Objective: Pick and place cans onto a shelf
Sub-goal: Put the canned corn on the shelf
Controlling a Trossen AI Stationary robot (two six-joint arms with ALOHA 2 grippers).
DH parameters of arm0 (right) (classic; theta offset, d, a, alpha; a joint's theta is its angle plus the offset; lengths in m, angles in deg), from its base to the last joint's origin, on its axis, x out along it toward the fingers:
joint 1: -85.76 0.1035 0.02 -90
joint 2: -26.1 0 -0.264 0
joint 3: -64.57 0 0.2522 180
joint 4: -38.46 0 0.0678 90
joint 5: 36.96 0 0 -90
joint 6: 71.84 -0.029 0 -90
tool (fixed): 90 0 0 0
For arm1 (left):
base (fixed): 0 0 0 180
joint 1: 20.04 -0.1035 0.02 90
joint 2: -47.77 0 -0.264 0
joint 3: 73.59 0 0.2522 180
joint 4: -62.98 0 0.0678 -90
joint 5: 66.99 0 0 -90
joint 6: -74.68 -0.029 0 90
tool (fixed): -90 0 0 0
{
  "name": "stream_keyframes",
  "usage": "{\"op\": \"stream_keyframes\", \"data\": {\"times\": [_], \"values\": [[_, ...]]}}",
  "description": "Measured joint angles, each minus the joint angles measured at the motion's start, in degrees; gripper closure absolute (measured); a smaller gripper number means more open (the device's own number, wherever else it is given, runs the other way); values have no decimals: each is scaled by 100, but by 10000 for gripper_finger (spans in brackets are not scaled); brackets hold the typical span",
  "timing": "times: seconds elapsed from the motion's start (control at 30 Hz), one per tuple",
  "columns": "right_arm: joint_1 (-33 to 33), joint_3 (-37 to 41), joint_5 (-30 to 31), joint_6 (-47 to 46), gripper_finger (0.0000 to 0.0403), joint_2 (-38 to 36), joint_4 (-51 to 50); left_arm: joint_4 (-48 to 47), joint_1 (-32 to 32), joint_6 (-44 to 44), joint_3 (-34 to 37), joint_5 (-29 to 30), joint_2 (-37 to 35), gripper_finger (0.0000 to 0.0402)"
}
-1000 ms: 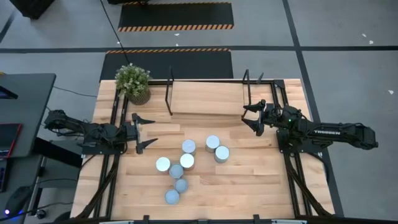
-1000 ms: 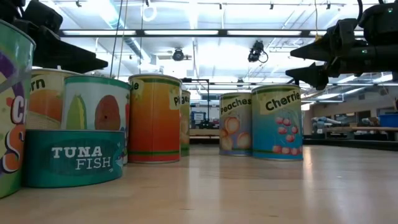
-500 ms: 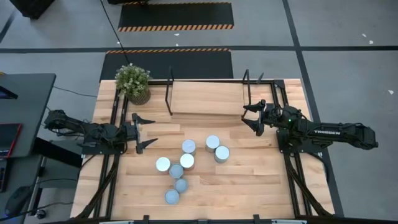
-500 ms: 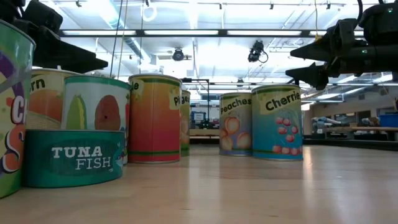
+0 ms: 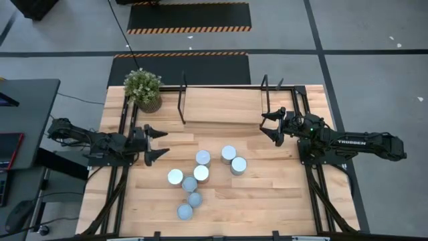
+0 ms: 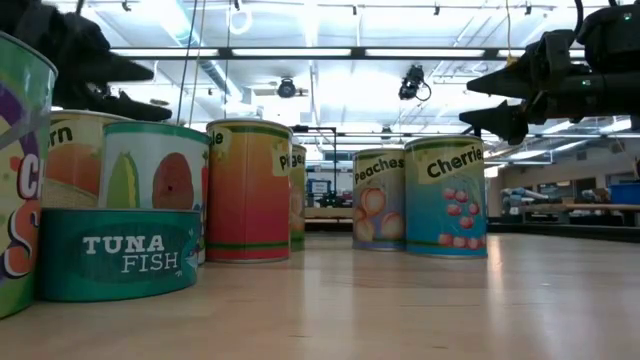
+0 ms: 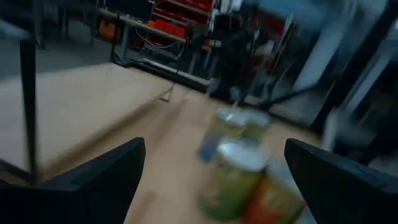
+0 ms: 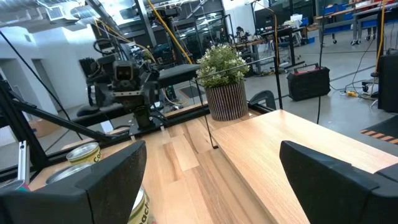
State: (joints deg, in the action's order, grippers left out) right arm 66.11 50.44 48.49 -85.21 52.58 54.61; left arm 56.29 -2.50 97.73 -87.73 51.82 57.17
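— Cans (image 5: pixel 200 174) are seen from above as a loose cluster of silver tops in the middle of the surface (image 5: pixel 267 194), nearer the front edge than the shelf (image 5: pixel 224 107). Can a count be made?

— Eight tops are made out in the high view, some touching. Side labels are not shown there. In the low view only part of the group is seen: a low teal tuna tin (image 6: pixel 118 266), an orange can (image 6: pixel 248 190), and a peaches can (image 6: pixel 379 199) just beside a cherries can (image 6: pixel 446 197). One can at the left border is cut off by the frame, and others are partly hidden behind the front ones.

— Where is the shelf placed?

— At the far middle of the surface, a pale plank between thin black rods, with a potted plant (image 5: pixel 143 89) at its left. Nothing is seen standing on it.

— How are the claws held?

— The left claw (image 5: pixel 156 142) is held spread wide at the left side, pointing towards the cans but apart from them, with nothing between its fingers. Its wrist view is heavily smeared, so the cans (image 7: pixel 239 162) ahead are barely legible. The right claw (image 5: pixel 270 126) is held spread and empty near the shelf's right end, well apart from the cans.
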Motion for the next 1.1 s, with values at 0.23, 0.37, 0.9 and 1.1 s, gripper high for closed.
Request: {"op": "stream_keyframes", "data": {"times": [0.23, 0.37, 0.9, 1.1], "values": [[1, -1, 0, -1, 27, 2, -1, 88, 0, 39, 0, -108, -4, 10], [0, 0, 0, 1, 27, 2, 0, 131, 0, -111, 0, -116, -4, 10], [1, -1, -2, -1416, 27, 2, 793, 977, 2, -205, 0, -1961, -4, 10], [1, -1, -198, -1818, 27, 19, 904, 1013, 0, -119, 0, -1945, -4, 10]]}}
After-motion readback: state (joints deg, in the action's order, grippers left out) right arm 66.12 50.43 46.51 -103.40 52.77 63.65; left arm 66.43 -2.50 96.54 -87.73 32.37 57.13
